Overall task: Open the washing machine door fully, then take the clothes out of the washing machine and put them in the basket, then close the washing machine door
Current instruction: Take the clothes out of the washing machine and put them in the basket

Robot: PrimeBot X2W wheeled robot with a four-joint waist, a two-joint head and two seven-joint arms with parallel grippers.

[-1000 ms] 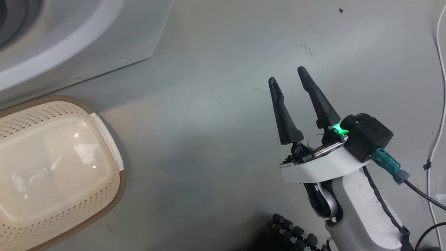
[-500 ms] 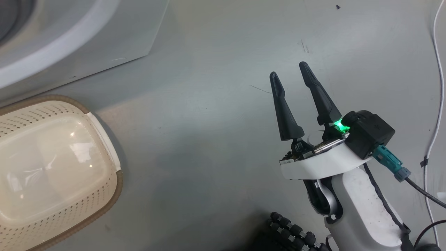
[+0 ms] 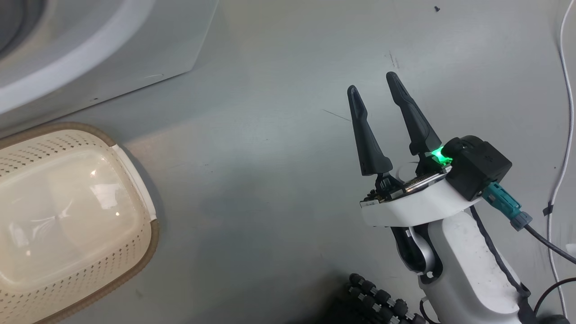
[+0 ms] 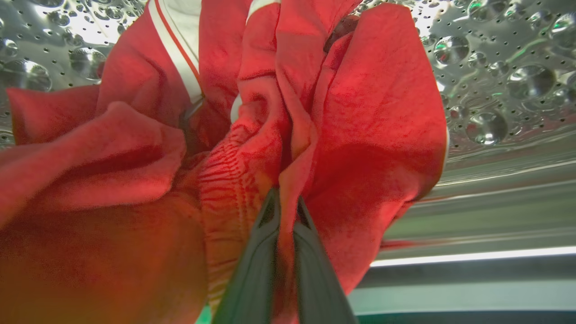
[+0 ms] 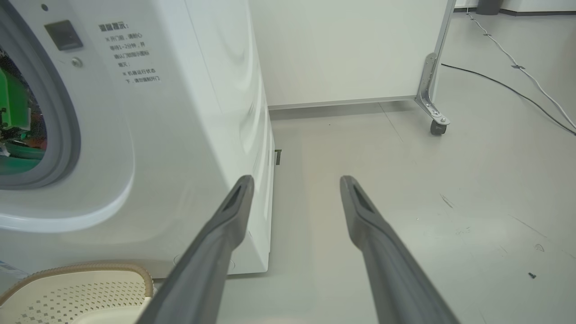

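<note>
The washing machine (image 5: 180, 112) is seen in the right wrist view as a white box standing on the grey floor (image 5: 405, 189). Its grey-ringed round opening is cut by that view's left edge, and its front corner is met just left of the fingers. In the head view its lower front (image 3: 90, 45) is cut by the upper left corner. A wide stretch of floor (image 3: 270, 180) is left between machine, basket and right arm. In the right wrist view more floor is shown running to a white panel (image 5: 351, 49) on a castor.

In the left wrist view the dimpled steel drum (image 4: 495, 67) is shown around the clothes.

The basket (image 3: 54, 144) is set on the floor just before the machine and is cut by the head view's left edge, so its long axis cannot be told. A white handle is turned toward the open floor, and its glossy cream bottom is shown. In the right wrist view one corner (image 5: 90, 288) is seen near the machine's foot.

The clothes (image 4: 369, 112) are bunched inside the drum. The folds are drawn up the view in line with the fingers, with white stripes at the upper left.

The left gripper (image 4: 285, 202) is closed almost together, and a fold of the red cloth is pinched between its fingers. The right gripper (image 3: 371, 81) is held above the floor, well apart from basket and machine. It is spread wide with nothing held, its fingers pointed up the head view; toward the machine's corner (image 5: 295, 177) in its own view.

Cables (image 3: 564, 135) are laid along the floor at the far right
</note>
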